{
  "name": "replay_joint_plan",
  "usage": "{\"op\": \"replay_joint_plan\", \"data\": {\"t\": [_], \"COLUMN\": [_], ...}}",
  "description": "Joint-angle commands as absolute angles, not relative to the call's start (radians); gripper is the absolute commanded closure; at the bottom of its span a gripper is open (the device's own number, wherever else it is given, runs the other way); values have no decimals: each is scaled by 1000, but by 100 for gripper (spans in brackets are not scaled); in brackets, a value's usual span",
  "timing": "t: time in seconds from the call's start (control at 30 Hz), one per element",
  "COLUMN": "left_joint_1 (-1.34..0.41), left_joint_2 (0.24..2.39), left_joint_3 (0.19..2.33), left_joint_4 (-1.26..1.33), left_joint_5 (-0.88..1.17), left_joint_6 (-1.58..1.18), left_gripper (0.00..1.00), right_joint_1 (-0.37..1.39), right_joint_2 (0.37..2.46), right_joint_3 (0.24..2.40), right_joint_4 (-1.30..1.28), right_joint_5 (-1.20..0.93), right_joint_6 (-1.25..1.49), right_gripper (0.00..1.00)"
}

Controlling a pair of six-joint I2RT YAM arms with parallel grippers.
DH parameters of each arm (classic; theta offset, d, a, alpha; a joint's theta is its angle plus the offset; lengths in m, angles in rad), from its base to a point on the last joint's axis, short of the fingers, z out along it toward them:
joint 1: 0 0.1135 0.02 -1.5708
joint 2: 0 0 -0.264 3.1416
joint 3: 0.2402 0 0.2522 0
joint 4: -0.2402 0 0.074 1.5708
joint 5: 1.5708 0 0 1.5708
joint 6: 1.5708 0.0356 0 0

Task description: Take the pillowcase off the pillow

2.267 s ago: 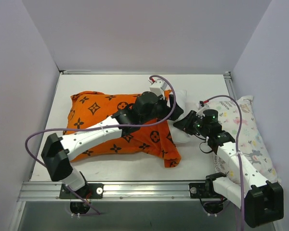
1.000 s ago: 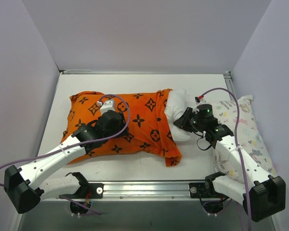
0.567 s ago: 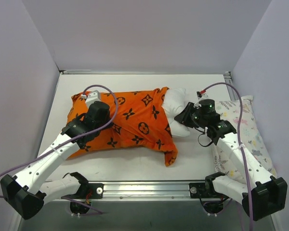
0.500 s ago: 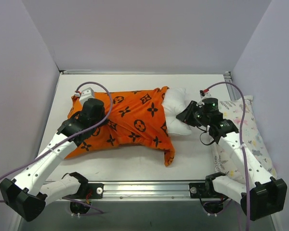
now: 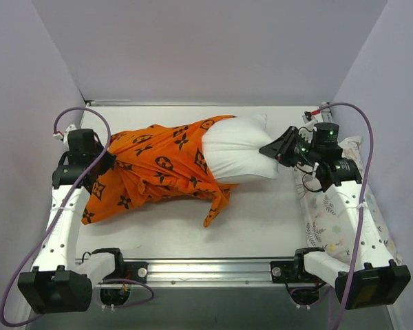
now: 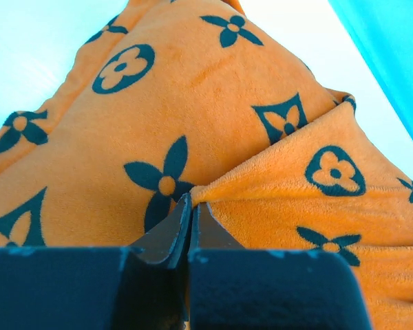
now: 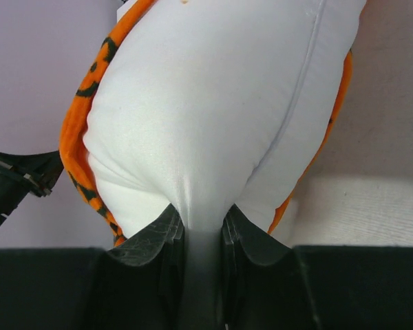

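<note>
- Pillowcase [image 5: 151,165]: orange plush with black print of four-petal flowers, flowers in circles and diamond shapes. It is bunched and stretched between the two pincers.
- Left pincer [image 5: 102,165] is at the pillowcase's far end from the right pincer. Its jaws are pressed together on a raised fold of the orange fabric.
- Left wrist view shows that grip up close: the pincer [image 6: 191,206] tips meet with the pillowcase [image 6: 213,103] fold nipped between them. Cloth rises ahead of the tips and fills nearly the whole view.
- Right pincer [image 5: 274,150] is clamped narrow on the pillow [image 5: 237,148] at its bare end.
- Pillow is plain white and sticks out of the pillowcase opening toward the right pincer. Its other end is inside the orange cover.
- Right wrist view shows the pincer [image 7: 199,223] squeezing a tuck of white pillow [image 7: 193,117] cloth. A seam runs up the pillow's right side. The orange pillowcase [image 7: 79,130] edge shows on both sides behind the white bulge.
- Only the top view gives the whole layout: both arms spread wide, pillowcase slanting from the left pincer across to the pillow, and a loose orange flap hanging down about midway between the pincers.
- Printed pillow [image 5: 330,213], white with pastel pattern, lies near the right pincer, partly under that arm. It is not gripped.
- Surface [image 5: 261,220] is white and carries it all.
- Purple cables [image 5: 72,113] loop off both wrists.
</note>
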State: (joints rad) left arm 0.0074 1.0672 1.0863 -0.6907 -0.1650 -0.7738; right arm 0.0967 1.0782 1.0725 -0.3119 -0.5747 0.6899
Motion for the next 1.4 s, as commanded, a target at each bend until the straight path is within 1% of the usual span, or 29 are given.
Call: {"op": "replay_joint_plan", "data": {"t": [0.0,0.1,0.13,0.2,0.23,0.27,0.3,0.33,0.37,0.4,0.43,0.47,0.5,0.57,0.6,0.63,0.7,0.77,0.83,0.87,0.93,0.97,1.0,1.03,1.07,1.1,1.13,1.27,1.37], "left_joint_1": [143,120,79,20,-45,-67,-86,-118,-130,-143,-155,-187,-205,-265,-285,-308,-365,-400,-468,-500,-561,-572,-580,-595,-598,-607,-610,-662,-678], "left_joint_2": [1089,1075,1068,1042,1035,1028,1014,1005,999,994,986,977,953,930,916,917,948,994,1107,1190,1282,1328,1424,1474,1517,1599,1635,1848,1942], "left_joint_3": [1120,1065,1043,1008,987,979,974,973,982,995,1021,1034,1046,1106,1129,1159,1228,1255,1327,1345,1416,1440,1471,1544,1574,1609,1658,1796,1838], "left_joint_4": [-649,-615,-582,-560,-558,-560,-560,-560,-563,-583,-591,-592,-597,-598,-592,-586,-525,-459,-414,-385,-336,-324,-328,-333,-333,-334,-331,-374,-402], "left_joint_5": [-394,-270,-214,-181,-170,-161,-152,-118,-91,-51,-32,-14,0,0,-3,-3,0,40,44,51,58,80,90,92,101,112,118,109,118], "left_joint_6": [-699,-692,-690,-667,-661,-644,-635,-623,-588,-574,-559,-525,-516,-494,-488,-483,-453,-408,-378,-326,-286,-244,-229,-215,-190,-181,-173,-147,-153], "left_gripper": [100,100,100,100,100,100,100,100,100,100,96,87,63,45,33,24,18,13,13,12,11,10,8,8,7,7,7,6,5], "right_joint_1": [11,60,95,139,191,221,253,328,357,386,408,420,420,425,426,428,429,428,428,426,411,400,378,304,269,232,188,141,129], "right_joint_2": [1061,1057,1055,1045,1039,1031,1028,1023,1014,1006,997,970,948,860,829,796,715,658,655,687,745,817,857,900,979,1018,1057,1259,1346], "right_joint_3": [1180,1166,1148,1042,996,886,830,778,674,631,586,556,508,482,477,477,479,486,529,554,621,687,719,742,780,793,811,890,905], "right_joint_4": [-276,-291,-293,-272,-253,-203,-178,-152,-120,-108,-92,-91,-91,-118,-139,-161,-213,-235,-238,-242,-242,-229,-222,-204,-158,-132,-114,-23,64], "right_joint_5": [-446,-408,-391,-339,-325,-312,-278,-247,-220,-172,-164,-161,-161,-150,-143,-126,-120,-114,-97,-63,-37,-22,-47,-101,-148,-237,-268,-402,-463], "right_joint_6": [681,631,618,604,607,610,614,627,633,640,650,661,667,676,676,678,684,698,695,686,651,638,631,621,626,633,643,676,728], "right_gripper": [100,100,100,100,100,100,100,100,100,100,90,79,57,42,31,27,20,15,9,7,2,0,0,0,0,0,0,0,0]}}
